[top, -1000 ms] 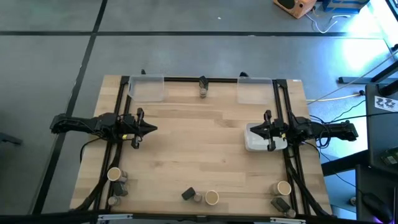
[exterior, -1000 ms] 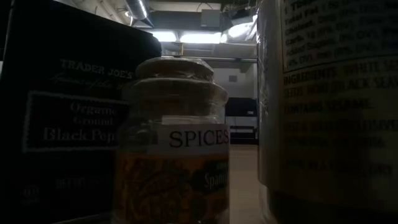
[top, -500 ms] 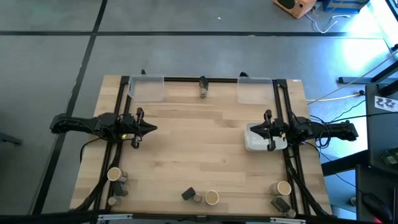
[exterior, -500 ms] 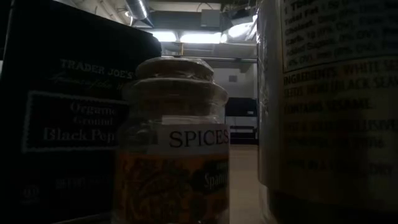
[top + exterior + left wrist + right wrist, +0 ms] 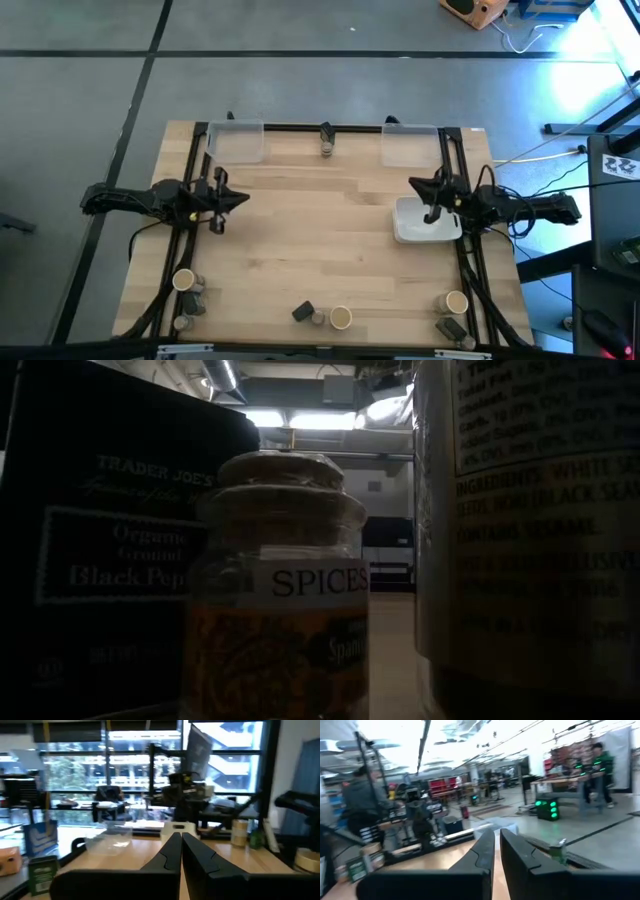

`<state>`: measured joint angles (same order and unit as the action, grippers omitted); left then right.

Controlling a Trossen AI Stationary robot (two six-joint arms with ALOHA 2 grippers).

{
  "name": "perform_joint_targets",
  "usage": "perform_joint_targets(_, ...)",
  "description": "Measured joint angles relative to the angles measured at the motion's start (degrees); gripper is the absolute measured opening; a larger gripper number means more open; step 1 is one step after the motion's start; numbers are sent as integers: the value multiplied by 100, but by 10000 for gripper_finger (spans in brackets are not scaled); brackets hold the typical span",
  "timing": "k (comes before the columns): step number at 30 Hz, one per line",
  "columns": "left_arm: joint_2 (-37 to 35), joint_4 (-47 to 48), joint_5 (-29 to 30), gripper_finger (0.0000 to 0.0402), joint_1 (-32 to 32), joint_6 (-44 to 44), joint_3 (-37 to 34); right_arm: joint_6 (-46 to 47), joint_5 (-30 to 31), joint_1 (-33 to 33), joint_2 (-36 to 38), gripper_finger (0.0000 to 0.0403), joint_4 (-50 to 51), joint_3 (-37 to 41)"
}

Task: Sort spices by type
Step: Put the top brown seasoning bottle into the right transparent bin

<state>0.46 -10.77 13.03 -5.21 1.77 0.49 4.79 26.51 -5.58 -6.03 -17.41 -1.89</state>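
The worktop (image 5: 320, 240) was pale butcher-block wood with visible plank seams, framed by black rails along its far and side edges; its broad middle lay bare, offering open room between the two arms. The left pincer (image 5: 236, 199) hung above the left side of the worktop with its dark fingers pressed together, clenched on nothing; in the left wrist view the two fingers (image 5: 172, 851) met along a thin seam. The right pincer (image 5: 419, 184) stood at the far edge of the white rectangular dish (image 5: 420, 228), likewise clenched and empty; the right wrist view showed only a narrow slit between its fingers (image 5: 485, 847).

Two clear plastic trays (image 5: 237, 141) (image 5: 411, 144) sat at the far edge, one towards each corner; a small grey-capped jar (image 5: 327, 150) stood between them against the far rail.

The remaining spices were grouped along the near edge; a tan cylinder with a pale round top (image 5: 184, 280) stood at the near left beside small grey-capped jars (image 5: 198, 293); a dark boxy pack (image 5: 303, 312), a small jar and a second tan cylinder (image 5: 341, 318) sat close together at near centre; a third tan cylinder (image 5: 456, 302) and another dark pack (image 5: 452, 329) sat at the near right, by the right rail.

The low view was filled by a glass jar labelled "SPICES" (image 5: 280, 590) between a black pepper tin (image 5: 110, 550) and a tall labelled cylinder (image 5: 530, 530).
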Motion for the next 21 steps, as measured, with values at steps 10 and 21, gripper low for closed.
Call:
perform_joint_targets(10, 6, -283, 570, 1, 2, 324, 0, -190, 322, 0, -1724, 32, -80, -834)
perform_joint_targets(21, 6, -325, 589, 1, 2, 449, 0, -669, 546, 982, -3984, 32, 392, -2623)
